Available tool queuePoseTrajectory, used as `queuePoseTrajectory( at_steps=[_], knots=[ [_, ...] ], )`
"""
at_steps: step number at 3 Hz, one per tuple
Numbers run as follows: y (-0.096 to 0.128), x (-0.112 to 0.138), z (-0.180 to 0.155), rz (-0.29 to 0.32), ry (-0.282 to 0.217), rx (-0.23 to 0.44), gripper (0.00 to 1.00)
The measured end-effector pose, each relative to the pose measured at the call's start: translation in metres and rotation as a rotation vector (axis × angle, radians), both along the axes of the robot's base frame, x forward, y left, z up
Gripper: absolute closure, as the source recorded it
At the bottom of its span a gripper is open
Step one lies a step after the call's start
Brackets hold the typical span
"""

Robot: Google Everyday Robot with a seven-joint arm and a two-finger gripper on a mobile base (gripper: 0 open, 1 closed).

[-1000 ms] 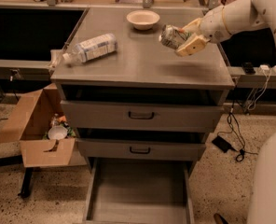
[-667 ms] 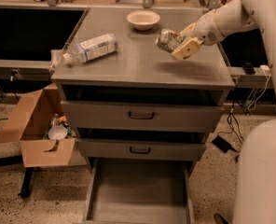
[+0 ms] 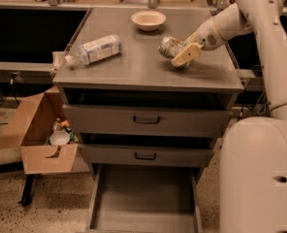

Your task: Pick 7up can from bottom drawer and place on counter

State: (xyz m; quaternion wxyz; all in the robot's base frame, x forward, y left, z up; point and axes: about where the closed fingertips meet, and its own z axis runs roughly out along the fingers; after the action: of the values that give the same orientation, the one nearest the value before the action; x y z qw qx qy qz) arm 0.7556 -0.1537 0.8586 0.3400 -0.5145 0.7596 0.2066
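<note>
The 7up can (image 3: 170, 47) is a silvery dented can, held tilted just above the counter (image 3: 138, 69) at its right middle. My gripper (image 3: 178, 54) is shut on the can, with a cream fingertip (image 3: 185, 56) across its front, the arm reaching in from the right. The bottom drawer (image 3: 143, 198) is pulled open below, and its flat floor is bare.
A clear plastic bottle (image 3: 92, 51) with a white label lies on its side at the counter's left. A cream bowl (image 3: 148, 20) stands at the counter's back. The two upper drawers (image 3: 146, 120) are closed. An open cardboard box (image 3: 39, 135) sits on the floor to the left.
My gripper has moved the can a little to the left and lower, closer to the counter's surface.
</note>
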Motion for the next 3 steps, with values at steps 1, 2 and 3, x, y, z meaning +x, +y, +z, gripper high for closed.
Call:
queuePoseTrajectory(
  at_steps=[1,2,3],
  knots=[
    [0.0020,0.0063,-0.0068,-0.019,0.044,-0.007,1.00],
    [0.0022,0.0079,-0.0078,-0.024,0.052,-0.008,0.85],
    [0.0022,0.0079,-0.0078,-0.024,0.052,-0.008,0.62]
  ],
)
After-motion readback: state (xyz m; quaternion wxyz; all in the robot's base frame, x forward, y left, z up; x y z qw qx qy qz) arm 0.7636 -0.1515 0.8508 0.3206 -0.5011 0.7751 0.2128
